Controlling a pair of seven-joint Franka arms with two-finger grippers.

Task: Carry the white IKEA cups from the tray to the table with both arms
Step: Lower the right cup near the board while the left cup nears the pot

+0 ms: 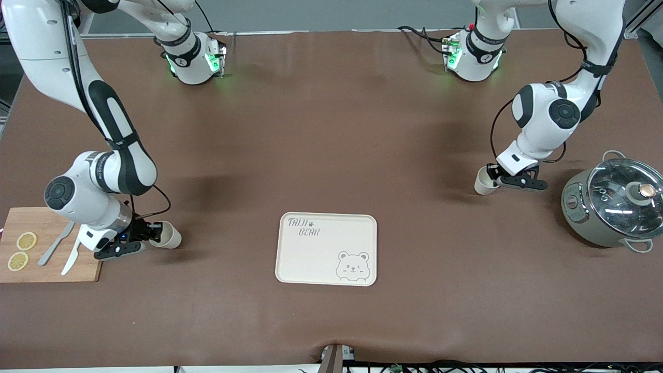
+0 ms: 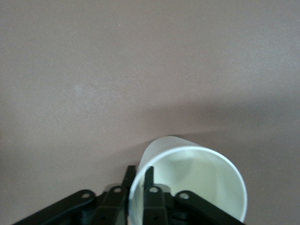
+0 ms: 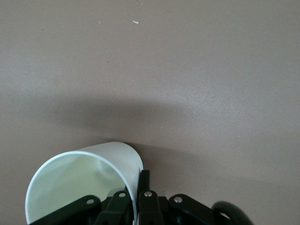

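Observation:
Two white cups show, one in each gripper. My left gripper (image 1: pixel 494 176) hangs low over the table toward the left arm's end, just opening around the rim of one tilted cup (image 1: pixel 485 182). In the left wrist view one finger is inside this cup (image 2: pixel 197 187) and one outside, at the gripper (image 2: pixel 140 171). My right gripper (image 1: pixel 150 234) is low over the table toward the right arm's end, shut on the wall of the other tilted cup (image 1: pixel 169 235). The right wrist view shows that cup (image 3: pixel 79 183) pinched at its rim by the gripper (image 3: pixel 137 181).
A cream bear-printed tray (image 1: pixel 321 254) lies between the two cups, nearer the front camera. A wooden board (image 1: pixel 52 261) with lemon slices and two knives sits beside the right gripper. A lidded pot (image 1: pixel 614 203) stands by the left gripper.

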